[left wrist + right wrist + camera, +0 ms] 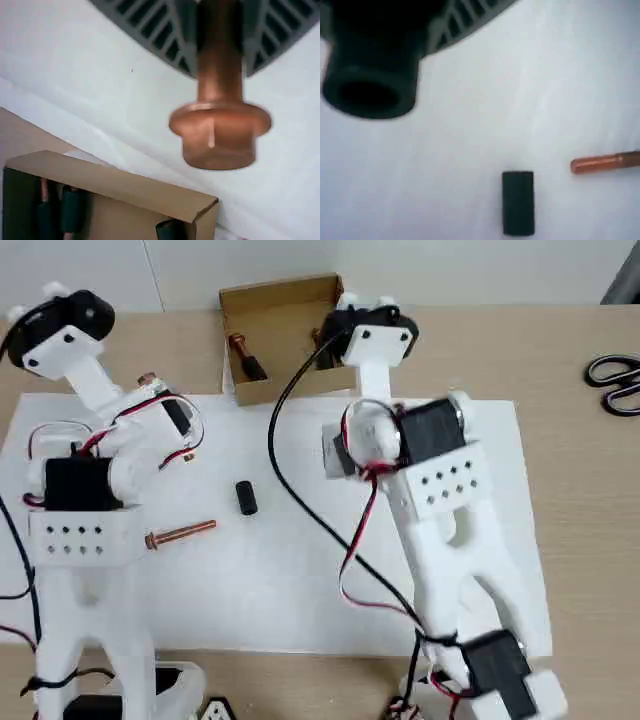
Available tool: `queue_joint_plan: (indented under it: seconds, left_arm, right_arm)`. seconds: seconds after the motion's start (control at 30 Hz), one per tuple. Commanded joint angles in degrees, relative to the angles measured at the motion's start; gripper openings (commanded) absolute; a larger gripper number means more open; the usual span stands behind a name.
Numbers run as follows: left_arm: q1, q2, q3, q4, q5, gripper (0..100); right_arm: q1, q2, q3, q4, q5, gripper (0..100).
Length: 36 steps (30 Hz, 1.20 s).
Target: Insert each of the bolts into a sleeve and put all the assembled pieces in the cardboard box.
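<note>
while you look down from the high view, your left claw [168, 418] is clamped on the held bolt [148, 381] near the cardboard box [280, 288], where a sleeved bolt [247, 358] lies. a loose sleeve [246, 497] and a loose bolt [180, 533] lie apart on the white sheet [250, 590]. on the left wrist view, the held bolt's head juts toward the box. on the right wrist view, your right claw [372, 35] pinches the held sleeve [370, 92], seemingly by its far end, above the sheet.
</note>
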Motion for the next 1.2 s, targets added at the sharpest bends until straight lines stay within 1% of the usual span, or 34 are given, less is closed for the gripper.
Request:
queue_joint_plan:
  seconds: [0.0, 0.07, 0.13, 0.23, 0.3, 0.37, 0.53, 0.7, 0.8, 0.87, 1.0, 1.07, 1.17]
  left_arm:
    - [0.8, -4.7, -2.9, 0.4, -1.7, 1]
    - [2.5, -7.5, -1.9, 0.4, -3.2, 1]
    - [5.7, -11.9, 0.9, 0.4, -4.7, 1]
    - [11.4, -20.6, 8.0, -1.1, -6.7, 1]
    - [14.1, -27.1, 14.5, -4.1, -7.7, 1]
    - [14.5, -33.8, 22.1, -8.5, -9.7, 1]
    - [14.7, -49.2, 42.5, -21.4, -14.1, 1]
    - [14.9, -58.7, 55.3, -28.1, -14.1, 1]
    - [14.9, -60.8, 58.3, -28.8, -13.5, 1]
    - [15.3, -61.5, 58.8, -28.8, -11.8, 1]
    - [21.1, -61.9, 58.8, -29.1, -11.5, 1]
    - [23.6, -61.9, 58.8, -31.3, -11.6, 1]
    - [24.8, -61.9, 58.8, -36.4, -12.0, 1]
  right_arm:
    - [-1.5, -6.6, 3.4, -0.9, -0.8, 0.4]
    - [-3.0, -10.1, 6.7, -1.0, -0.9, 0.4]
    - [-5.1, -14.3, 10.3, -1.2, -1.7, 0.4]
    - [-6.6, -21.3, 17.8, -4.4, -1.8, 0.4]
    - [-6.6, -26.2, 22.8, -6.4, -1.5, 0.4]
    - [-6.6, -30.9, 27.6, -8.0, -1.4, 0.4]
    - [-6.7, -40.1, 40.8, -14.7, 1.7, 0.4]
    - [-6.8, -46.0, 49.3, -20.7, 3.6, 0.4]
    - [-6.8, -48.4, 54.2, -24.4, 4.3, 0.4]
    - [-6.9, -49.6, 57.2, -26.9, 4.3, 0.4]
    - [-8.0, -52.5, 62.7, -34.2, 6.9, 0.4]
    - [-8.9, -54.6, 64.6, -37.8, 8.7, 0.4]
    - [-10.3, -58.2, 69.0, -43.1, 12.6, 0.4]
